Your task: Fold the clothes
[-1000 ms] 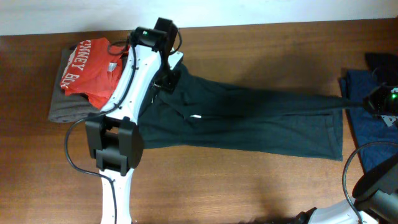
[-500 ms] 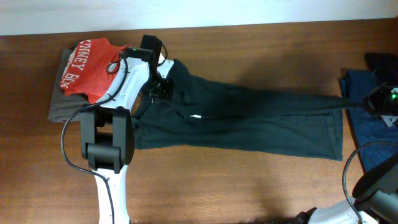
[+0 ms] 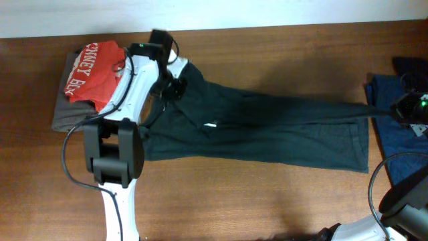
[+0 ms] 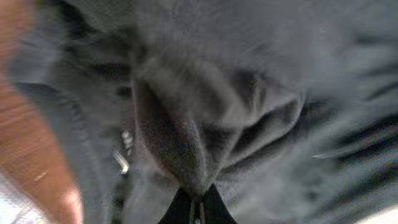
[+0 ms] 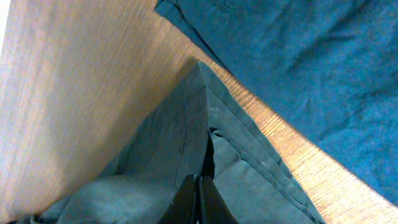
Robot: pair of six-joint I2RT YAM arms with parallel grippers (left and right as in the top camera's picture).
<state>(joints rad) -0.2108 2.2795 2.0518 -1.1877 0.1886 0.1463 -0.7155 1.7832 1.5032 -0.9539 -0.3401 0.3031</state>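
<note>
The T-shirt point(image 3: 267, 130) lies stretched lengthwise across the desk point(image 3: 267, 201). The left end effector point(image 4: 198, 202) pinches bunched cloth, seemingly near the collar; the right end effector point(image 5: 199, 186) clamps the opposite edge.

A T-shirt point(image 3: 267, 130) lies stretched across the counter point(image 3: 267, 201); a stack of folded clothes point(image 3: 90, 84) sits at its left end, another garment point(image 3: 384, 137) at its right end.

Jaws of the left gripper point(image 3: 175, 88), held half apart a second ago, are now closed on a bunched fold of the dark T-shirt point(image 3: 267, 127) near its collar end. The left arm point(image 3: 137, 84) is displaced slightly toward the red tee point(image 3: 90, 73), its elbow block shifted leftward.
</note>
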